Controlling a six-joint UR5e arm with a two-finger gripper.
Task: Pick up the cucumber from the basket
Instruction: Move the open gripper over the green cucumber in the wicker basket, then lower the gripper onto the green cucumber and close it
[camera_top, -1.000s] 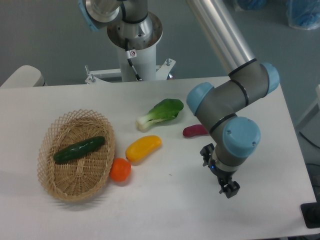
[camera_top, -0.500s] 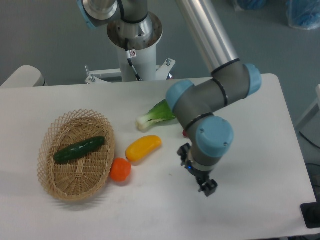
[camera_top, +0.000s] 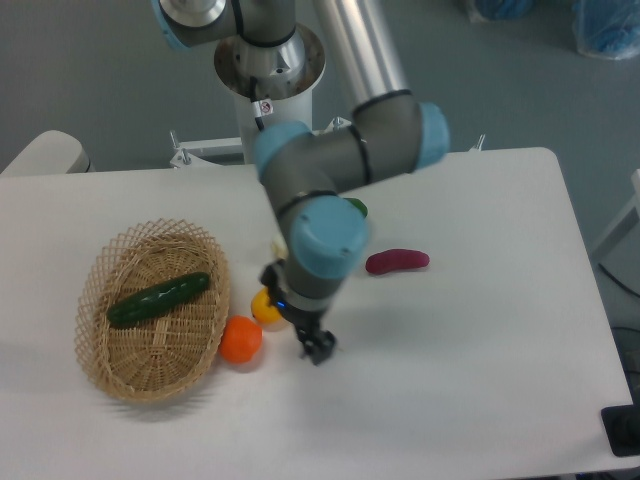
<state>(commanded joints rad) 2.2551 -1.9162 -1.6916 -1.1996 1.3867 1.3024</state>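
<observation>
the tool (camera_top: 318, 348) hangs low over the table (camera_top: 480, 380), just to the 3 o'clock side of an orange fruit (camera_top: 241, 339); it holds nothing, and whether its small dark fingers stand wide or narrow cannot be told at this size. the wrist above it covers most of a yellow pepper (camera_top: 264, 305) and nearly all of a leafy green (camera_top: 356, 208), of which only slivers show. a purple vegetable (camera_top: 396, 261) lies apart at 2 o'clock of the tool. at 9 o'clock, beyond the orange fruit, sits the basket (camera_top: 120, 362), and the cucumber (camera_top: 158, 298) lies slantwise inside it, untouched, its higher end toward 2 o'clock. judged from this layout, the task is in its approach stage: reaching over the basket, descending, gripping and lifting all remain.
</observation>
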